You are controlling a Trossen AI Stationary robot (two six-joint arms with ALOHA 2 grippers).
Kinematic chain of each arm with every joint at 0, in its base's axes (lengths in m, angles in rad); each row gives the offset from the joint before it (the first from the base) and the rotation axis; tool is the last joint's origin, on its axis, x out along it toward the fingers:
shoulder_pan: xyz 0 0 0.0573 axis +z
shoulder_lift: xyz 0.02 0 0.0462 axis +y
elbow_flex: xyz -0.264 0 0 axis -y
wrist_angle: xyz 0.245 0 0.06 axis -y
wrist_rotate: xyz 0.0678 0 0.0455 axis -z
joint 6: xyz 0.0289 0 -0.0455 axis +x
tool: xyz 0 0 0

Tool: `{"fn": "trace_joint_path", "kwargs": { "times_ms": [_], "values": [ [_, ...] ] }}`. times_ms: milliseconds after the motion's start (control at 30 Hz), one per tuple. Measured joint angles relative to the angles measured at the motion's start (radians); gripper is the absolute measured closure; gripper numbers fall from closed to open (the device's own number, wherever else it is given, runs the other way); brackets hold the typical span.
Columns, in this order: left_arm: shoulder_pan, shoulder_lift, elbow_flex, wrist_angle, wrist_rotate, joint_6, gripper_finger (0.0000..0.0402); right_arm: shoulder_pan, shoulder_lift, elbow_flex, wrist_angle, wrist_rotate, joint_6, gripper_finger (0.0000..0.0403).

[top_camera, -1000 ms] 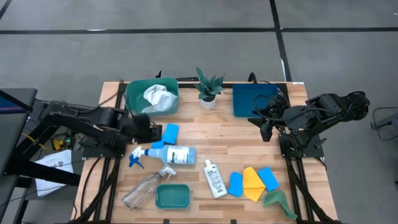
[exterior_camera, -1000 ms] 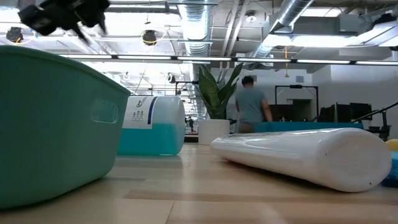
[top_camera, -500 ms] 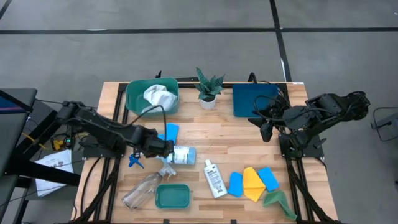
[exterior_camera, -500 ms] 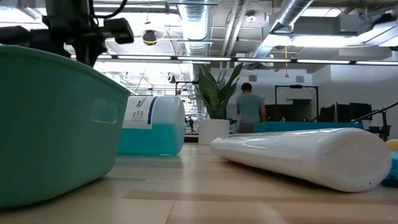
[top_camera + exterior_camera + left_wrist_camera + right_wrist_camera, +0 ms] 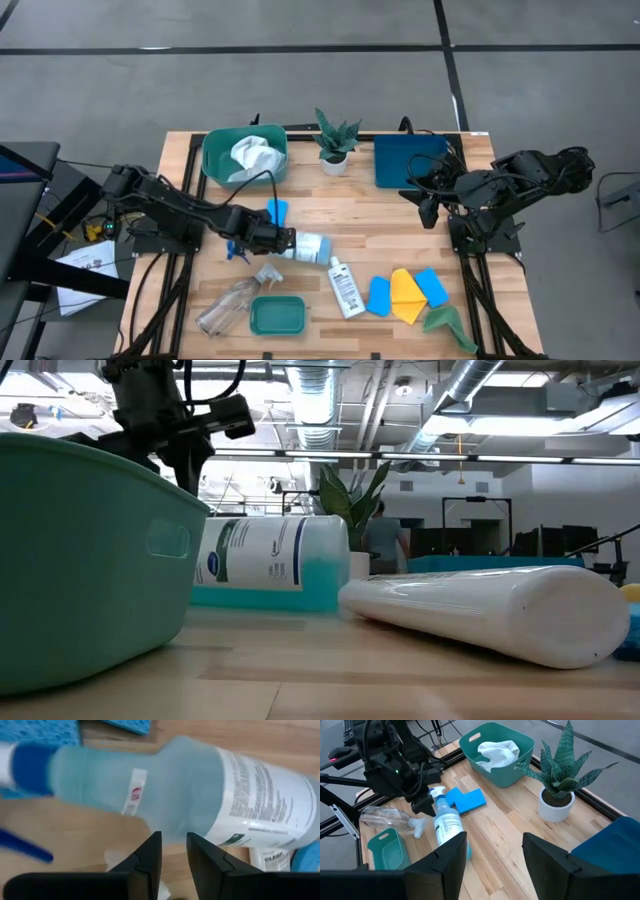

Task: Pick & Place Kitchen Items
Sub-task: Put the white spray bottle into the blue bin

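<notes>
Left gripper (image 5: 268, 240) is closing narrowly at the spray bottle (image 5: 305, 246) neck; actual grip unclear. Half-full, slick, likely bottom-heavy: neck's the place to take it. Right gripper (image 5: 492, 851) is idling open, far right.

White spray bottle (image 5: 300, 246), blue trigger, blue liquid inside: on its side mid-surface, beside blue sponges (image 5: 275, 211). Clear spray bottle (image 5: 232, 303) lying down nearby.

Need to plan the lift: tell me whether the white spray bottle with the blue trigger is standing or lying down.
Lying down. The white spray bottle rests on its side on the table, its length flat along the wood.
</notes>
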Motion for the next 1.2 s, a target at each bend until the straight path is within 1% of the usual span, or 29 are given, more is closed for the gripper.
{"fn": "trace_joint_path", "kwargs": {
  "times_ms": [33, 233, 333, 367, 467, 667, 767, 867, 967, 1200],
  "values": [
    [-0.003, -0.010, 0.000, -0.003, -0.004, -0.027, 0.0317, 0.000, 0.000, 0.000, 0.000, 0.000, 0.000, 0.0218],
    [-0.071, -0.097, 0.000, -0.048, -0.102, -0.239, 0.0317, 0.000, 0.000, 0.000, -0.002, 0.000, -0.011, 0.0218],
    [-0.098, -0.115, 0.000, -0.099, -0.131, -0.360, 0.0317, 0.000, 0.000, 0.000, -0.009, -0.001, -0.011, 0.0218],
    [-0.099, -0.115, 0.000, -0.109, -0.133, -0.375, 0.0317, 0.000, 0.000, 0.000, -0.011, -0.001, -0.011, 0.0218],
    [-0.090, -0.114, 0.000, -0.109, -0.133, -0.396, 0.0317, 0.000, 0.000, 0.000, -0.021, 0.000, -0.011, 0.0218],
    [-0.021, -0.114, 0.000, -0.135, -0.143, -0.404, 0.0317, 0.000, 0.000, 0.000, -0.024, -0.007, -0.011, 0.0218],
    [-0.003, -0.114, 0.000, -0.166, -0.136, -0.396, 0.0316, 0.000, 0.000, 0.000, -0.025, -0.020, -0.011, 0.0218],
    [0.001, -0.114, 0.000, -0.237, -0.117, -0.387, 0.0308, 0.000, 0.000, 0.000, -0.026, -0.020, -0.011, 0.0218],
    [0.001, -0.114, 0.000, -0.314, -0.090, -0.382, 0.0288, 0.000, 0.000, 0.000, -0.032, -0.020, -0.015, 0.0218],
    [0.001, -0.114, 0.000, -0.321, -0.086, -0.377, 0.0214, 0.000, 0.000, 0.000, -0.032, -0.020, -0.042, 0.0218]
  ]
}}
